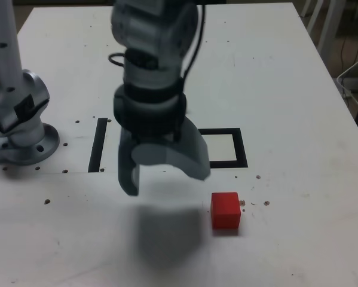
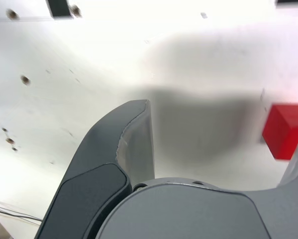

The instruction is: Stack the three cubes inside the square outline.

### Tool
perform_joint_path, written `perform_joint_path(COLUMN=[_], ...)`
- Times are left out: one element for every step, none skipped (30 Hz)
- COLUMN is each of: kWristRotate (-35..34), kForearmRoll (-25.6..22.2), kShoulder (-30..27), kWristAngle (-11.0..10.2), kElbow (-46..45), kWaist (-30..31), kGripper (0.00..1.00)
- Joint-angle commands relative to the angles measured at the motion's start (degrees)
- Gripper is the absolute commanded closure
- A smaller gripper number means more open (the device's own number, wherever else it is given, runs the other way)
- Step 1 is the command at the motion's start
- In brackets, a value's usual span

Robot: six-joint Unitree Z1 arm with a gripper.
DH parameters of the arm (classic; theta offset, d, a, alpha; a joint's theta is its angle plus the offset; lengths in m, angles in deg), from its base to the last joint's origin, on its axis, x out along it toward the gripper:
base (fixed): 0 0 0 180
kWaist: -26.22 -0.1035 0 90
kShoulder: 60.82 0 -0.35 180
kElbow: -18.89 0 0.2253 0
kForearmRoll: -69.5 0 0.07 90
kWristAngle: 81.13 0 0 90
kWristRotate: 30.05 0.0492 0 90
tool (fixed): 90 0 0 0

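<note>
Exterior view: gripper [image 1: 165, 183] blurred, jaws spread wide, nothing between them; it hangs over the table [image 1: 310, 179]. Red cube [image 1: 225, 210] stands on the surface at about four o'clock from the gripper. Square outline [image 1: 241, 149] lies at twelve o'clock from the cube, partly behind the arm [image 1: 152, 89]. Black strip [image 1: 98, 145] at about ten o'clock from the gripper. Yellow and green cubes not seen; perhaps the arm hides them, cannot tell.

Wrist view: wide gap between the fingers, bare surface and a shadow [image 2: 203, 119] within. Red cube sits by one fingertip, partly covered by it, so not centred for a grasp.

Judgement: step in hand is the approach to the red cube. Next: shift toward four o'clock in the exterior view, centre, lower, close.

Difference: exterior gives the outline's position; wrist gives the finger-to-cube misalignment.
</note>
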Motion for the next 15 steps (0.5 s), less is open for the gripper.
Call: perform_joint_path(kWristRotate=[-0.42,-0.59,-0.72,-0.85,-0.90,-0.89,-0.84,-0.77,-0.67,-0.55,-0.40,-0.23,-0.06,0.10,0.26], kForearmRoll=[-0.53,-0.63,-0.67,-0.69,-0.72,-0.74,-0.76,-0.77,-0.80,-0.82,-0.84,-0.88,-0.93,-0.99,-1.06], kShoulder=[1.40,2.11,2.80,3.68,4.30,4.91,5.48,5.99,6.48,7.00,7.54,8.10,8.67,9.26,9.88], kWristAngle=[0.13,0.15,0.17,0.19,0.18,0.16,0.16,0.16,0.16,0.16,0.18,0.22,0.27,0.30,0.34], kElbow=[1.43,2.22,2.96,3.90,4.59,5.26,5.89,6.45,7.00,7.58,8.20,8.83,9.47,10.16,10.89], kWaist=[0.83,1.24,1.59,1.96,2.16,2.29,2.38,2.42,2.43,2.43,2.43,2.43,2.43,2.43,2.43], kGripper=[0.00,0.00,0.00,0.00,0.00,0.00,0.00,0.00,0.00,0.00,0.00,0.00,0.00,0.00,0.00])
